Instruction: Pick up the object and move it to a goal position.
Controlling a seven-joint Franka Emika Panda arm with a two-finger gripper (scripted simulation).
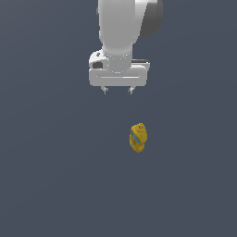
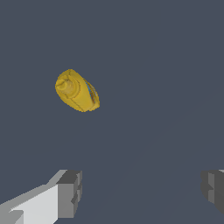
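The object (image 1: pixel 138 137) is a small yellow bottle with a round cap and a blue-white label patch, resting on the dark grey floor. In the wrist view the object (image 2: pixel 77 91) shows its cap and part of the label. My white gripper (image 1: pixel 118 90) hangs above the floor, away from the bottle and toward the exterior view's left of it. Its fingers (image 2: pixel 70 193) stand wide apart, so the gripper (image 2: pixel 142 190) is open with nothing between them.
A plain dark grey surface (image 1: pixel 55 176) fills both views. Above the gripper, the white arm (image 1: pixel 122 28) comes down from the exterior view's upper edge.
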